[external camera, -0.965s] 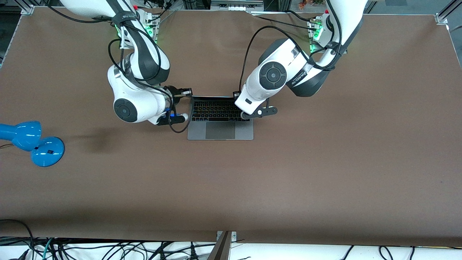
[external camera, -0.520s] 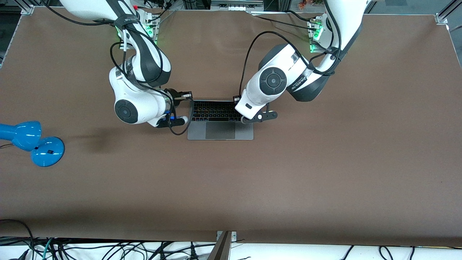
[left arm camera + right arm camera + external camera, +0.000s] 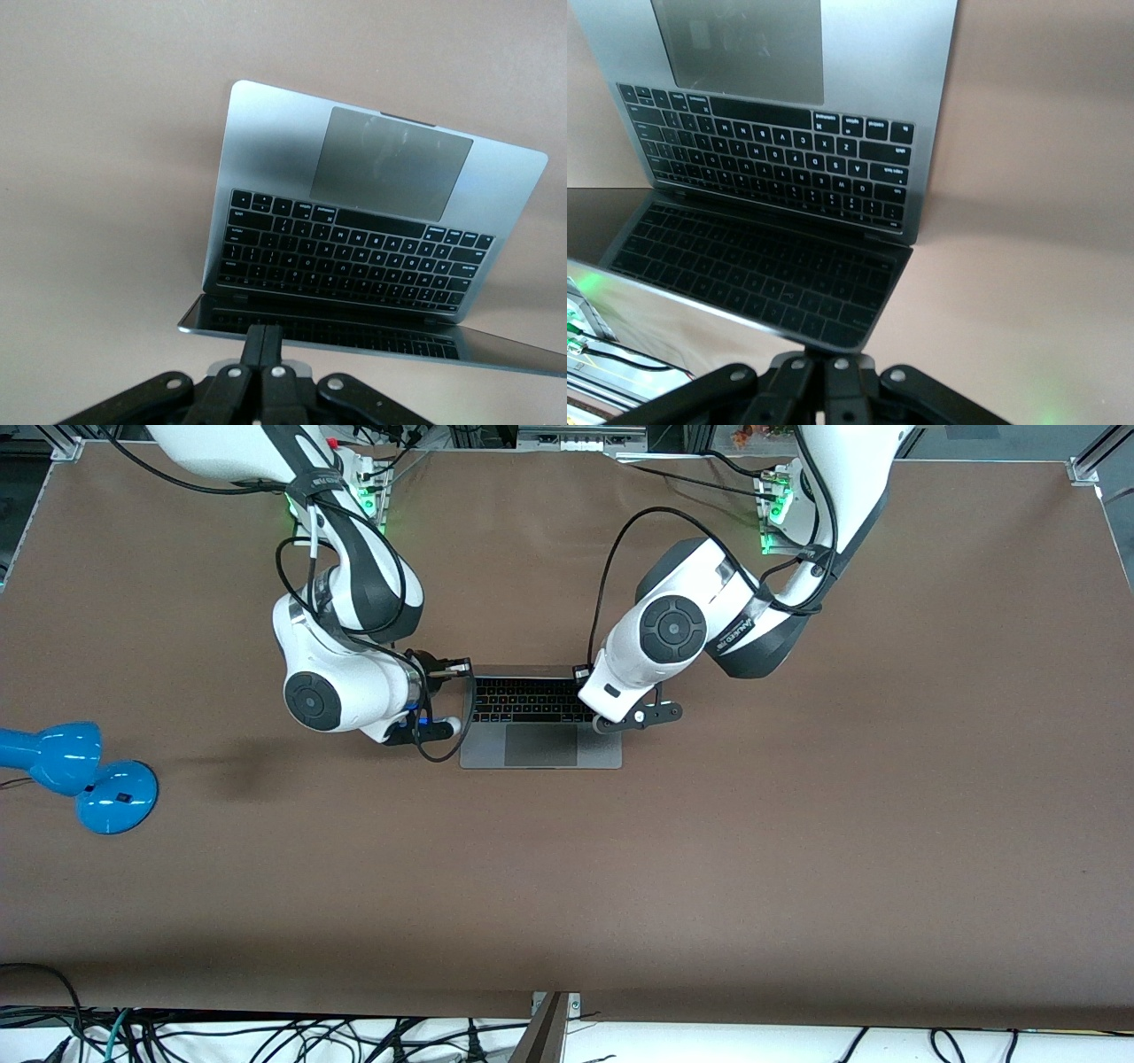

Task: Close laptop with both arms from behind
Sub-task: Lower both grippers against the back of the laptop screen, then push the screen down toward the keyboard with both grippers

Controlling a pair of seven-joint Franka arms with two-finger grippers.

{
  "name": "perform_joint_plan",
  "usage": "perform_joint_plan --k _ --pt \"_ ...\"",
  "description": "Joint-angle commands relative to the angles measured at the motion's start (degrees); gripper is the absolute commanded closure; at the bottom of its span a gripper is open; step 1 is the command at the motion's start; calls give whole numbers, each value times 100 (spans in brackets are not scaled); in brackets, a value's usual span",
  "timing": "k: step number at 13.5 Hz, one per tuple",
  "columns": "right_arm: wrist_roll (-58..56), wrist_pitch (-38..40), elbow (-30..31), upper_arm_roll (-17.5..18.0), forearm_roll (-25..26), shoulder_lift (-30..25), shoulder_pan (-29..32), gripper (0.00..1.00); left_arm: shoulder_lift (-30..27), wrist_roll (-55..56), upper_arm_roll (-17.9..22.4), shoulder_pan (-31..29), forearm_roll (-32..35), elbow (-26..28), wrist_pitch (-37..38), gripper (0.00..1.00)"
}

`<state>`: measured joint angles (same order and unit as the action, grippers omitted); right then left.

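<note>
The grey laptop [image 3: 540, 726] stands half open in the middle of the table, its black keyboard and trackpad facing up. Its lid leans over the keyboard, and the dark screen mirrors the keys [image 3: 762, 274]. My left gripper [image 3: 264, 336] is shut, with its fingertips against the lid's top edge [image 3: 372, 341] near the corner toward the left arm's end. In the front view, the left gripper [image 3: 582, 668] is mostly hidden under its wrist. My right gripper [image 3: 833, 359] is shut and pressed behind the lid's other corner [image 3: 859, 332]. The front view shows the right gripper [image 3: 447, 664] there too.
A blue lamp [image 3: 80, 775] lies at the right arm's end of the table, nearer the front camera than the laptop. Black cables [image 3: 434, 740] loop from both wrists beside the laptop. Bare brown tabletop [image 3: 709, 868] surrounds it.
Both grippers have moved toward the front camera with the lid's top edge. The lid has tipped farther over the keyboard and covers more of it.
</note>
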<state>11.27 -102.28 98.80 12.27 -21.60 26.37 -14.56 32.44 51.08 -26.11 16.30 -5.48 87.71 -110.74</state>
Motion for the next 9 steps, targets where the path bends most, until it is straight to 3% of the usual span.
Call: perform_joint_plan --k 1,9 --pt "-187 -204 35 4 68 -9 -21 100 272 -81 -8 31 153 1 -70 100" --pt "-477 -644 35 4 68 61 -30 100 535 -72 -8 31 338 -149 -141 100"
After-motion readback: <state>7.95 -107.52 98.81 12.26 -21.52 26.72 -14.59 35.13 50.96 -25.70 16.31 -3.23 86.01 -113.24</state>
